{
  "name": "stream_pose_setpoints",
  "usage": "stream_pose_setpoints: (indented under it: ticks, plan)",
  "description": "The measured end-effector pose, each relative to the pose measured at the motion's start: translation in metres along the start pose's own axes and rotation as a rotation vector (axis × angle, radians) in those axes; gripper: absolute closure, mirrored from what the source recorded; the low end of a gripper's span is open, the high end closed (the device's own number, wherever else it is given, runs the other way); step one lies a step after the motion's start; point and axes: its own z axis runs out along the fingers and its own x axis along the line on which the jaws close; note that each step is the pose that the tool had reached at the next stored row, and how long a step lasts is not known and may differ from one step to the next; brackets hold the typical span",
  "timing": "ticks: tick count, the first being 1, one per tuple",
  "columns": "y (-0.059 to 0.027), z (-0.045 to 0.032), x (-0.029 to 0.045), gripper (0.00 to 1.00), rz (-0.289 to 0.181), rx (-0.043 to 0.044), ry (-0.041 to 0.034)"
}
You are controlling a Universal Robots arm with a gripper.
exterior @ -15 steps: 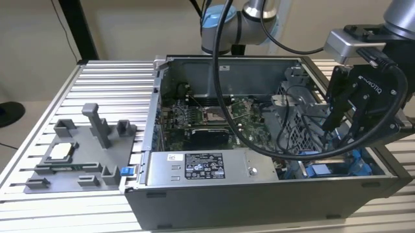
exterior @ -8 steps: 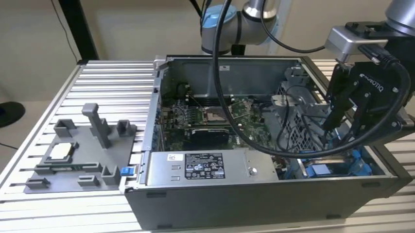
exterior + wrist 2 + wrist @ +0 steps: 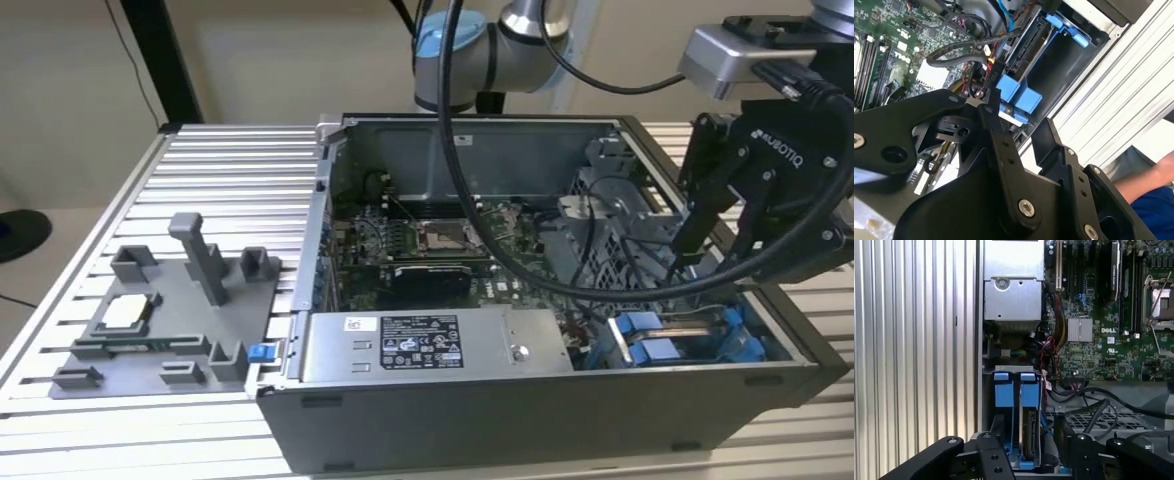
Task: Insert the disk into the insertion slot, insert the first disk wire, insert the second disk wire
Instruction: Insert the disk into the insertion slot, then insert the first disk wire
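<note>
The disk [image 3: 1029,432] stands edge-on in the insertion slot [image 3: 1003,405], between bright blue rails with two blue tabs [image 3: 1021,95] at its end. My black gripper [image 3: 1034,452] hangs just above this bay, open, with one finger [image 3: 993,455] on each side of the disk and apart from it. In the exterior view the gripper [image 3: 714,255] is over the slot [image 3: 674,340] at the case's near right corner. A black wire [image 3: 959,47] loops over the board and ends in a dark plug [image 3: 993,72] beside the blue tabs; I cannot tell whether it is seated.
The open computer case [image 3: 534,410] lies on a ribbed aluminium table [image 3: 214,170]. A grey labelled power-supply box [image 3: 427,345] sits beside the bay and a perforated cage [image 3: 614,220] behind it. A grey fixture [image 3: 160,320] stands on the exterior view's left. A person's arm [image 3: 1144,182] is near the table edge.
</note>
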Motion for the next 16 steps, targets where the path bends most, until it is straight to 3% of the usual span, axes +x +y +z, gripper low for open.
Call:
stream_pose_setpoints:
  ticks: [3,7,9,14,16]
  plan:
    - [-0.0002,-0.0001,-0.0015,0.00,0.000,0.0099,-0.0001]
    - [-0.0004,-0.0002,-0.0058,0.00,-0.003,0.0407,-0.0004]
    - [-0.0006,0.0000,-0.0099,0.00,-0.003,0.0520,-0.0006]
    - [-0.0015,0.0049,-0.0152,0.00,-0.003,0.0550,-0.0007]
    - [-0.0016,0.0063,-0.0178,0.00,-0.005,0.0619,-0.0006]
